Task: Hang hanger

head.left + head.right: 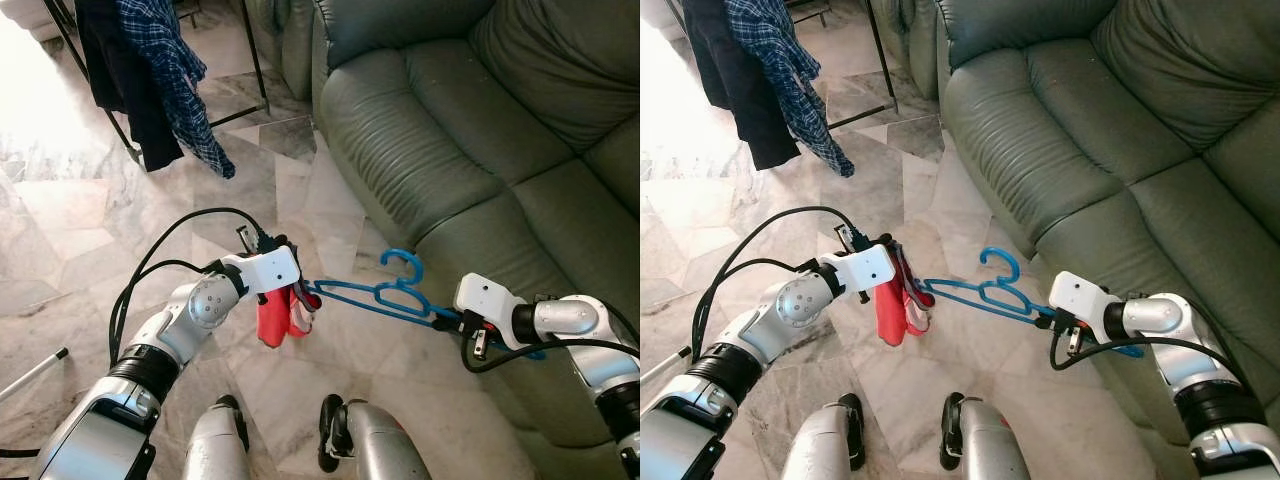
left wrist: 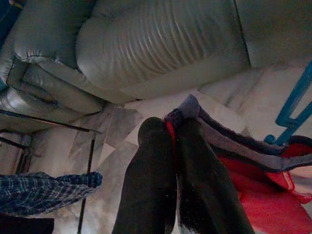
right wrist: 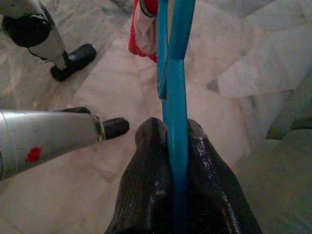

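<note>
While both arms reach out over the marble floor point(image 1: 60, 230), one blue hanger point(image 1: 375, 295) spans the gap between them. Right gripper point(image 3: 178, 134) has its two black fingers point(image 3: 146, 161) closed tight on one end of the hanger, the blue bar running straight out from between the jaws. At the hanger's far end, one red garment point(image 1: 272, 318) hangs down. Left gripper point(image 2: 175, 129) has its two fingers pressed together on the garment's grey-trimmed edge, the red cloth spilling just beside the jaws. One hook curls up from the hanger's middle, between the two grippers. One green sofa point(image 1: 480, 130) stands beyond the right jaws. One rack point(image 1: 240, 60) beyond the left jaws carries one plaid shirt point(image 1: 165, 60) and one dark garment point(image 1: 120, 80).
</note>
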Controlling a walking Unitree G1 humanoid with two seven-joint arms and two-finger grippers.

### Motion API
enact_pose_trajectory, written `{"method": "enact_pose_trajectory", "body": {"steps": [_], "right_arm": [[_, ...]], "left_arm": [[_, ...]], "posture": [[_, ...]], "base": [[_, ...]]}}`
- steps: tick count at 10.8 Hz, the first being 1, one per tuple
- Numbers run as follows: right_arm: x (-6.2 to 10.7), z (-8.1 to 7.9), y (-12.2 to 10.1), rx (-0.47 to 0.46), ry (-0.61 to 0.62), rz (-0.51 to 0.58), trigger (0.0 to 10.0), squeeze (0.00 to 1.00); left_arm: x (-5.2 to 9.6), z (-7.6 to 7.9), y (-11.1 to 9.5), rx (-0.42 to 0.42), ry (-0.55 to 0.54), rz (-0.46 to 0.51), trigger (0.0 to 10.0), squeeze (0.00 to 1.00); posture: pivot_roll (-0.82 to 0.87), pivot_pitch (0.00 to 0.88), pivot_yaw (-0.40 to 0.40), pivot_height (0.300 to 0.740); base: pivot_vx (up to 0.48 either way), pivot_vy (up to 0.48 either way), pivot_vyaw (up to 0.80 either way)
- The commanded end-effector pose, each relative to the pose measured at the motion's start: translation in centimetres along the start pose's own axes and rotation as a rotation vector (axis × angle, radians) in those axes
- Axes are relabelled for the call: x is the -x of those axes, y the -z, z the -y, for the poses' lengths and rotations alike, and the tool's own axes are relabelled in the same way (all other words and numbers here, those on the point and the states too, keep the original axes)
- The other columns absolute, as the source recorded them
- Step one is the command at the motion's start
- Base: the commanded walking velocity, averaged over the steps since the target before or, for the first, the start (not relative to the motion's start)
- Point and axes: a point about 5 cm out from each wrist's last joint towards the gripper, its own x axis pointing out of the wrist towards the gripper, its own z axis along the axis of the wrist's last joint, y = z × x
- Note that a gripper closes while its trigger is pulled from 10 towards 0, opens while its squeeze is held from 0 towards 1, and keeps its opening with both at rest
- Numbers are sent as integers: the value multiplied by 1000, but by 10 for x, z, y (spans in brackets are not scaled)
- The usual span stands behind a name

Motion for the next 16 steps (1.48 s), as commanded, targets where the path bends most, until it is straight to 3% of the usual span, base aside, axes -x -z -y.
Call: {"method": "enact_pose_trajectory", "body": {"steps": [1,6,16], "right_arm": [[5,3,-2,8,-5,-3,10000,0],[15,1,-1,12,-61,-32,10000,0],[-1,3,-1,14,24,-21,10000,0]], "left_arm": [[1,7,-2,1,18,13,10000,0],[3,11,6,9,34,-19,10000,0],[4,5,-7,4,48,43,10000,0]], "posture": [[-68,285,-70,740],[-67,281,-69,740],[-57,287,-70,740]], "base": [[0,0,0],[0,0,0],[0,0,0]]}}
